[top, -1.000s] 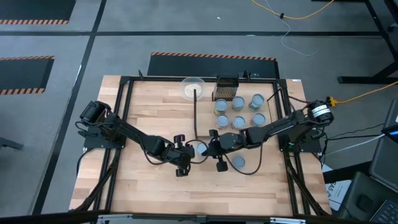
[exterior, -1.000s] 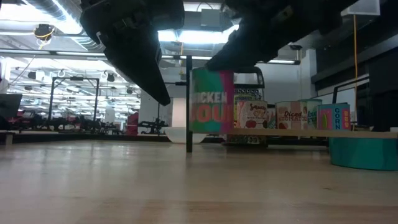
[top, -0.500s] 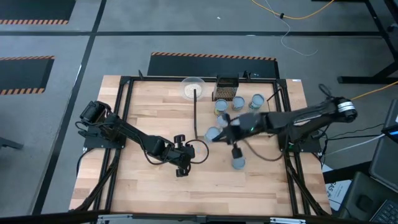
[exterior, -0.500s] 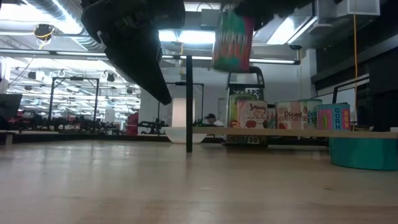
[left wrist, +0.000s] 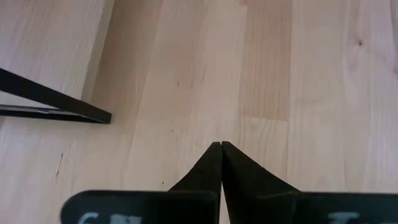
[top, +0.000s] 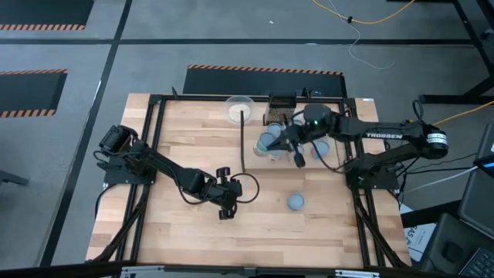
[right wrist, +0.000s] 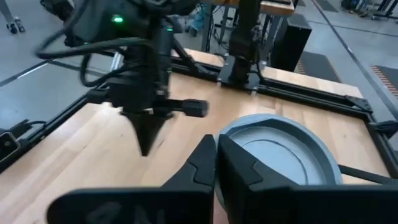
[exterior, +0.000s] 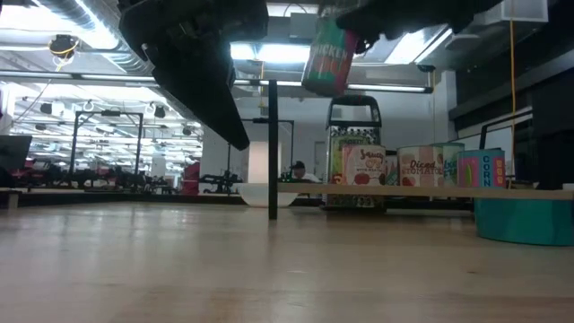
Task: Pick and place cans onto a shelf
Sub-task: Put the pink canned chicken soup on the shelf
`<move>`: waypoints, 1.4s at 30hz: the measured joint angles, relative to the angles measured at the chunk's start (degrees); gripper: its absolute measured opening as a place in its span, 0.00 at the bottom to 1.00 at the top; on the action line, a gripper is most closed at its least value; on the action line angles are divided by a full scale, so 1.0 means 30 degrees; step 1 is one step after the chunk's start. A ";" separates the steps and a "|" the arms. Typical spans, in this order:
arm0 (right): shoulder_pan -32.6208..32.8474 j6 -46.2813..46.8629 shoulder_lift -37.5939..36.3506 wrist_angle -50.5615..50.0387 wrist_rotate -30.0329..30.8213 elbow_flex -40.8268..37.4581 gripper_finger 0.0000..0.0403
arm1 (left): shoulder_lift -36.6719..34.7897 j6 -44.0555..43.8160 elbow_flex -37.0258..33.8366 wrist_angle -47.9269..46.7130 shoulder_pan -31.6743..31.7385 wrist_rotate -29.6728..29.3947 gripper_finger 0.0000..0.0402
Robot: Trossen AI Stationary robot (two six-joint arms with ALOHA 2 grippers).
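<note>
Overhead, the right gripper (top: 272, 145) reaches across the far half of the table (top: 193, 131) and hangs above the shelf (top: 340, 166), near its black post (top: 242, 143); its fingers are clamped on a can (top: 267, 140), which it holds clear of every surface. From table height that held can (exterior: 328, 56) hangs high in the air, its green and pink label facing the camera; its long axis is close to upright but tilted, the lower end leaning toward the post. Past the right arm's own fingers the can's (right wrist: 280, 152) pale blue-grey round end faces the wrist camera, pressed against the fingers (right wrist: 239, 165), which stand almost together along its edge.

Other cans stand upright on the shelf, tops up: one (top: 319, 123) near the grater (top: 282, 108) and, seen level, a row of labelled ones (exterior: 363, 165) on the board, side by side; how many lie under the arm cannot be told. One more can (top: 296, 202) stands alone on the table nearer the front, well apart from the rest, round top upward. A whitish bowl (top: 239, 108) sits at the far edge beside the grater.

The left gripper (top: 225, 199) waits over the bare wood at mid-table, its fingers (left wrist: 219, 171) pressed together and holding nothing.
</note>
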 joint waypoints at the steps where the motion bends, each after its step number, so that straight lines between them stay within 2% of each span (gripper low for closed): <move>1: -0.0349 -0.0024 0.0142 0.0180 -0.0248 0.0000 0.03 | 0.0000 0.0011 0.0000 0.0043 0.0000 0.0000 0.00; 5: -0.1430 -0.0064 0.0949 0.0854 -0.1063 0.0000 0.03 | 0.0000 0.0051 0.0000 0.0100 0.0000 0.0000 0.00; 22: -0.3841 -0.0559 0.5120 0.2236 -0.1100 0.0000 0.03 | 0.0000 0.0051 0.0000 0.0167 0.0000 0.0000 0.00; 34: -0.3957 -0.0525 0.7367 0.4247 -0.1451 0.0000 0.03 | 0.0000 0.0043 0.0000 0.0188 0.0000 0.0000 0.00; 42: -0.3975 -0.1123 0.8164 0.4356 -0.1408 -0.0007 0.03 | 0.0000 0.0043 0.0000 0.0216 0.0000 0.0000 0.00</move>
